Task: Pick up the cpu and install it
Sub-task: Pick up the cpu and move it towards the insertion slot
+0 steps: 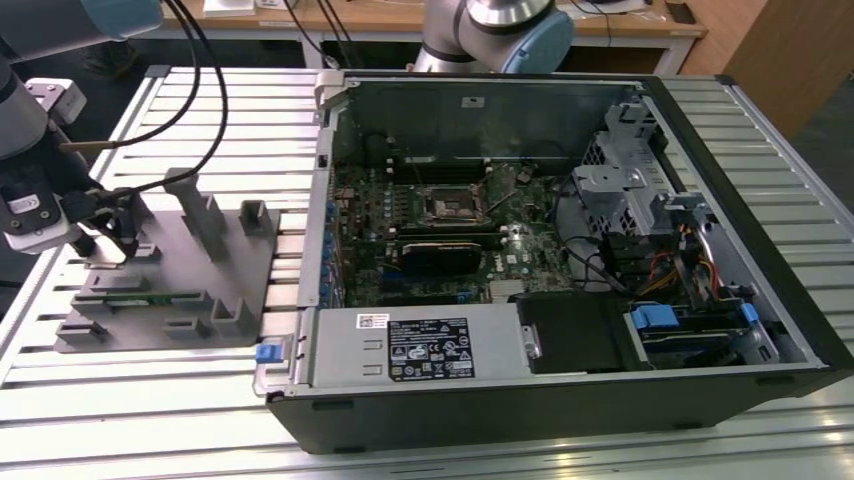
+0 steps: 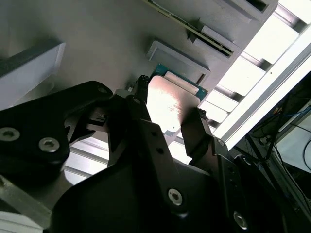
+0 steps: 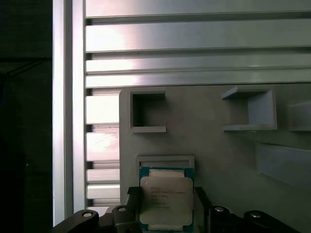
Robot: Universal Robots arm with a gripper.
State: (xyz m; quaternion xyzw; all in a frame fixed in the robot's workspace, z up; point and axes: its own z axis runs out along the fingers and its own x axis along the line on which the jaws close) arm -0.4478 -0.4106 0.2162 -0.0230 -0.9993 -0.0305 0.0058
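Note:
The cpu (image 3: 166, 201), a small square chip with a pale metal top on a green board, lies in a shallow cradle on the grey fixture (image 3: 218, 160). My gripper (image 3: 166, 194) is down over it, one black finger against each of two opposite edges, so it is shut on the chip. The second wrist view shows the same grip: cpu (image 2: 171, 99) between the fingers (image 2: 194, 127) of the gripper (image 2: 167, 104). In the exterior view the gripper (image 1: 107, 235) sits low over the fixture (image 1: 200, 275) at the exterior view's left. Whether the chip has left the cradle, I cannot tell.
An open computer case (image 1: 761, 260) lies on the slatted aluminium table (image 1: 561, 455), to the exterior view's right of the fixture. Its dark square socket (image 1: 451, 205) sits mid-board, a black block (image 1: 434, 255) just below. Grey posts (image 1: 200, 205) rise from the fixture. A second arm (image 1: 501, 30) stands behind.

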